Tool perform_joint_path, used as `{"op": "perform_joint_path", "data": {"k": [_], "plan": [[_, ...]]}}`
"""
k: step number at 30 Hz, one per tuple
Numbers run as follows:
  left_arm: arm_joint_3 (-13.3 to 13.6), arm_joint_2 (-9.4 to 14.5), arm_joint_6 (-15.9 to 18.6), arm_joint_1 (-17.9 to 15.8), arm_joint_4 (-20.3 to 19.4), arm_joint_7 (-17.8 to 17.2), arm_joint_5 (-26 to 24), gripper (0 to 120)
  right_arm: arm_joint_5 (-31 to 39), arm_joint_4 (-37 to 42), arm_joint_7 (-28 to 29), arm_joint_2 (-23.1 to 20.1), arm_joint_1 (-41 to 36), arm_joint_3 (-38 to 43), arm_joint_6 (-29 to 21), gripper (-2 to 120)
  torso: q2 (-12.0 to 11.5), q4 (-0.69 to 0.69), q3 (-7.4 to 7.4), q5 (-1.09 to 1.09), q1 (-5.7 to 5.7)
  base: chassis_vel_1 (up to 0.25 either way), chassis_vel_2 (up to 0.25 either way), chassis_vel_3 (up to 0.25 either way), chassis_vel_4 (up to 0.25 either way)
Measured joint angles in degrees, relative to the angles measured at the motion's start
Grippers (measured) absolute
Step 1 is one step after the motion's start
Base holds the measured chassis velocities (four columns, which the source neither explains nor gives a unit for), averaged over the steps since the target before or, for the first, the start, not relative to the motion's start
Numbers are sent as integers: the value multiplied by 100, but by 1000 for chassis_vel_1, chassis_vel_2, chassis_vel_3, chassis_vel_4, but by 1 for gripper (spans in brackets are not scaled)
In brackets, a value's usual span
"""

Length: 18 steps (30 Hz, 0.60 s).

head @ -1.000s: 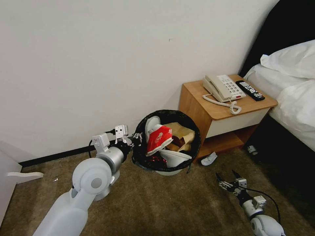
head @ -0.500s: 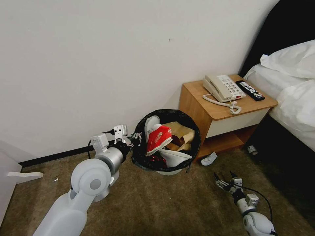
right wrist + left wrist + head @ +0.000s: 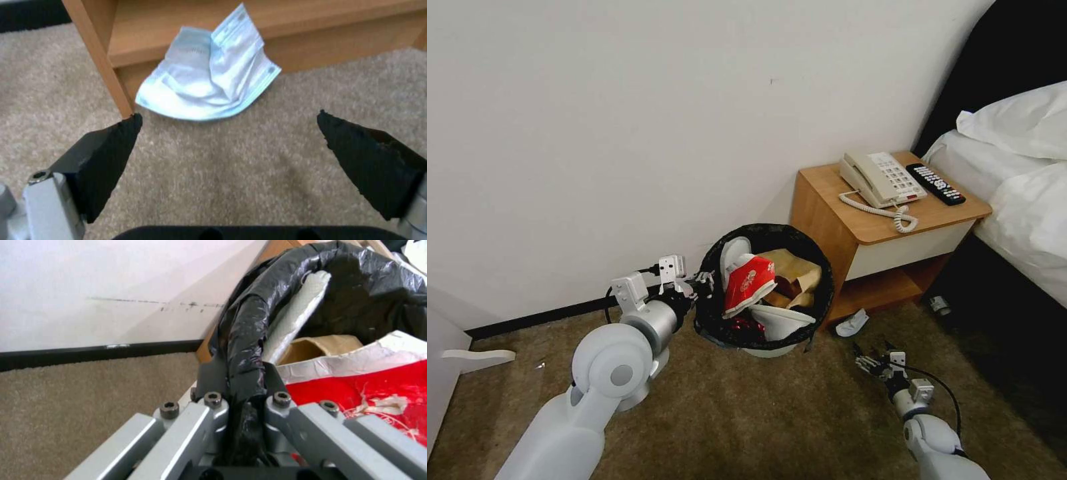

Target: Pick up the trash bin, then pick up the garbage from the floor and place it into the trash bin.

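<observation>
Near the middle of the head view, the trash bin (image 3: 766, 287) stands on the floor (image 3: 747, 413) against the wall, its black bag folded over the rim, with a red paper cup (image 3: 750, 283), a brown paper bag (image 3: 797, 270) and a white slipper (image 3: 780, 319) inside. At its left edge the left gripper (image 3: 706, 283) has its jaws closed on the rim. Lower right, the right gripper (image 3: 872, 357) hangs low over the carpet with its jaws spread wide, pointing toward a pale-blue face mask (image 3: 852, 323) that lies at the foot of the bedside table (image 3: 887, 230).

From the left wrist view, the left gripper (image 3: 242, 396) pinches the bag-covered rim of the trash bin (image 3: 249, 330) between its jaws, the red paper cup (image 3: 369, 390) just beside.

From the right wrist view, the dark fingertips (image 3: 111, 146) stand wide apart above the floor (image 3: 222, 173), and the face mask (image 3: 209, 85) leans against the table's lower shelf, near but apart from the right gripper (image 3: 229, 126).
</observation>
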Motion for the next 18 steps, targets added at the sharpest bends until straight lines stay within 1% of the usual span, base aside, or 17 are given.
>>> {"op": "perform_joint_path", "data": {"k": [7,18], "plan": [[5,10,-2,-11,6,4,0,4,-113,-251,14,66,150,4,3,100,0,0,0,0,0,0,0,0,0],[25,-12,-3,-3,2,7,15,4,-157,-338,13,89,259,2,17,100,0,0,0,0,0,0,0,0,0]]}}
